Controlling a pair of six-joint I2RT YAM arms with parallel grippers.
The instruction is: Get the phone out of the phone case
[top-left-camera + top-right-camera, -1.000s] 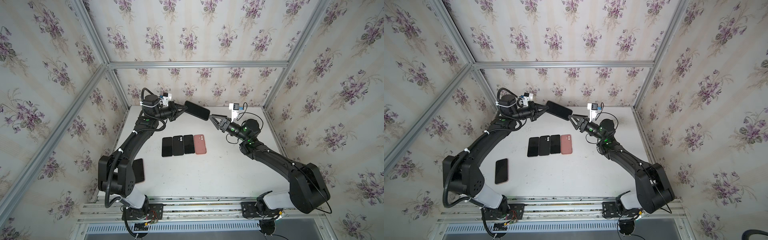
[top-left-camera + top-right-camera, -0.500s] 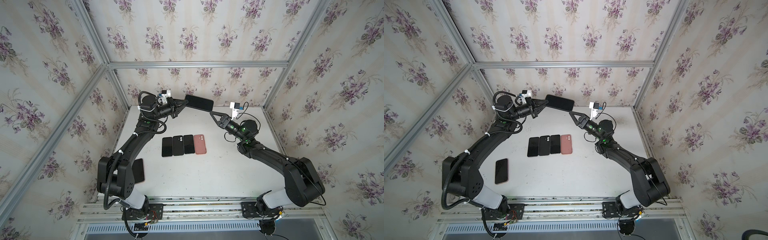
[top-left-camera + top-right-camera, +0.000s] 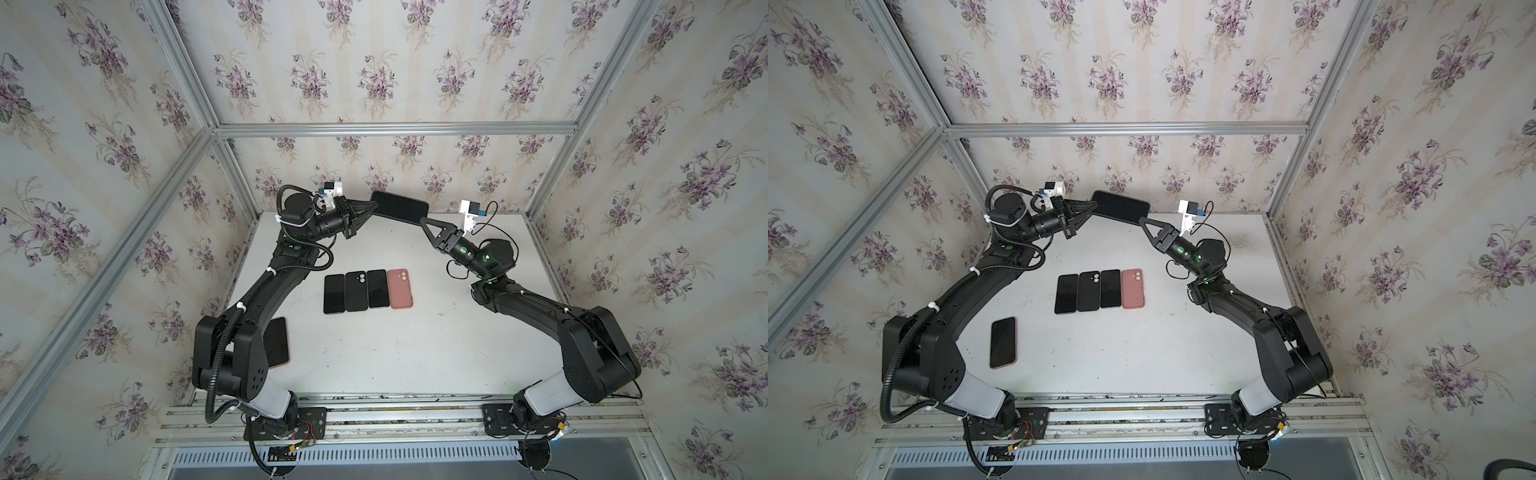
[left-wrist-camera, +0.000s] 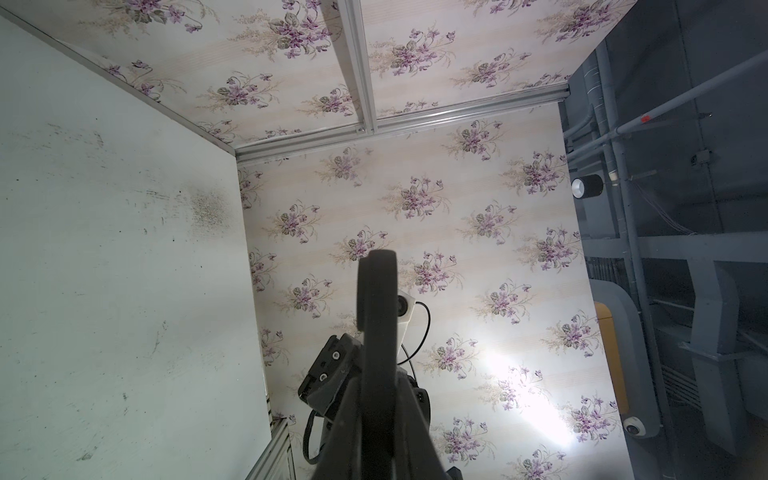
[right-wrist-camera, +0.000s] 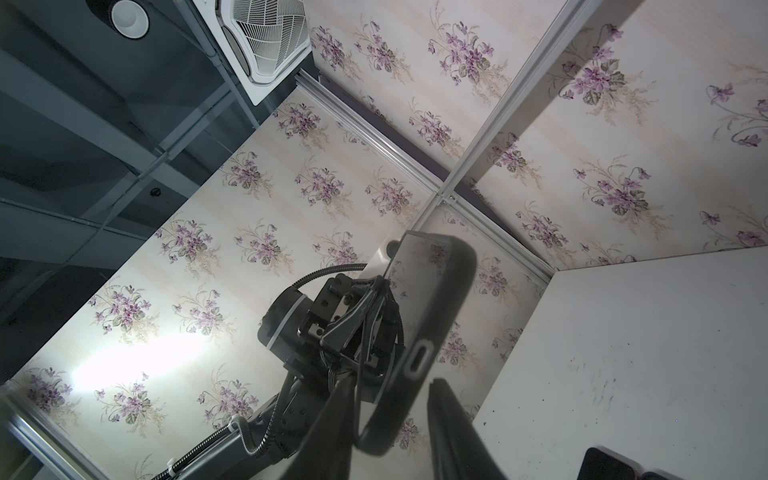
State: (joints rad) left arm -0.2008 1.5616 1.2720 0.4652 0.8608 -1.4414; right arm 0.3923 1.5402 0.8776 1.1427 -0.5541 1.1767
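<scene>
The left fingers (image 3: 371, 206) are clamped tight on one short end of the phone (image 3: 400, 206). The phone sits in its black case (image 5: 417, 360) and is held in the air over the back edge of the bench (image 3: 415, 353), about midway along that edge. In both top views the phone (image 3: 1120, 208) has its long side running left to right between the two arms. The left wrist view shows the phone (image 4: 376, 299) edge-on, with a finger pressed on each face.

The right fingers (image 3: 422, 220) reach up to the phone's other short end, the one with the charging-port cut-out in the case. They are parted, open around that end, with a corner of the case between them. In the right wrist view one fingertip (image 5: 442, 392) stands just clear of the case rim, a strip of wallpaper showing in the gap. The other finger (image 5: 334, 419) is on the screen side, and I cannot tell whether it touches.

Near the middle of the bench lies a row (image 3: 356, 291) of four items set close side by side. Three are black, and a pink one (image 3: 400, 289) at the right end lies with its camera holes up. A dark phone (image 3: 1003, 342) lies apart from the row, toward the front left corner, just beside the left arm.
</scene>
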